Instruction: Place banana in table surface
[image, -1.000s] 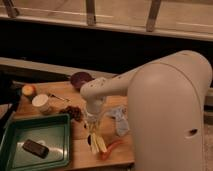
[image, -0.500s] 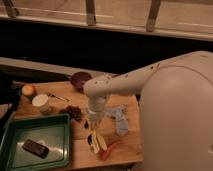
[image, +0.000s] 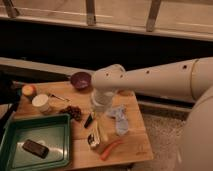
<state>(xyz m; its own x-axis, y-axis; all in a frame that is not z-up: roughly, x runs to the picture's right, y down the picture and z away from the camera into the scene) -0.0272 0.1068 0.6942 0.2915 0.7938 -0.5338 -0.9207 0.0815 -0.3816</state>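
The banana (image: 99, 134) is a pale yellow, elongated piece seen against the table surface (image: 131, 142), near its front edge. It points away from me. My gripper (image: 98, 116) hangs from the white arm well above the table. I cannot tell whether it touches the banana. A red-orange pepper (image: 110, 148) lies right of the banana's near end.
A dark green tray (image: 54, 125) holding a dark block (image: 35, 148) sits at the front left. A purple bowl (image: 80, 80), an apple (image: 28, 90), a white cup (image: 41, 102), a dark cluster (image: 75, 112), a black-handled brush (image: 88, 120) and a blue cloth (image: 119, 120) lie around the gripper.
The arm's large white body has drawn back to the right and higher. The gripper has risen.
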